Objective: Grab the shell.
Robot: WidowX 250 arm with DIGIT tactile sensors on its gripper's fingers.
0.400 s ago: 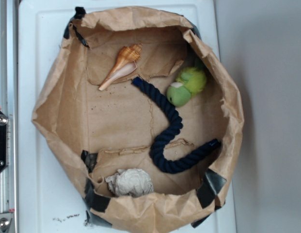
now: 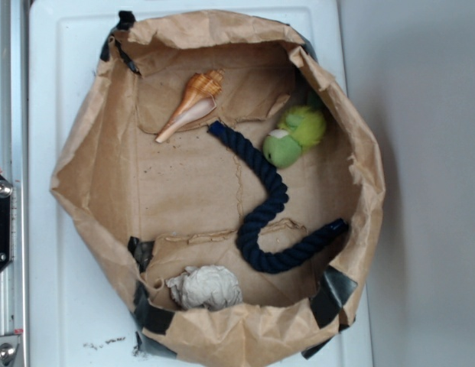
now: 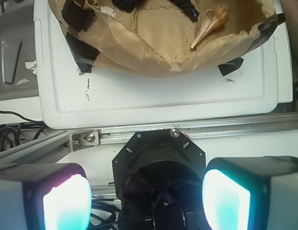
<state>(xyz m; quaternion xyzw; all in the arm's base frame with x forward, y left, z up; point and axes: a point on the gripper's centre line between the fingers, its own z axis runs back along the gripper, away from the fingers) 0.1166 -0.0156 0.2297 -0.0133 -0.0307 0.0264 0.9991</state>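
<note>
Gripper point(image 3: 146, 201) spread wide, fingers point(image 3: 66, 201) empty, seen only by wrist camera, well back from paper bag point(image 2: 99, 153). Shell point(image 2: 193, 103) lay untouched inside bag, just beside blue rope point(image 2: 264, 206). Green ball point(image 2: 296, 134) and whitish wad point(image 2: 206, 287) missing from wrist view.

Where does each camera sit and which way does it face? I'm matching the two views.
Exterior: overhead, looking straight down into the paper bag; shell upper left; no arm in view.
Wrist: on the arm, beyond the bag's edge, looking over the white tray; tool fingers spread apart in the foreground.
Shared: the shell, bag and tray.
</note>
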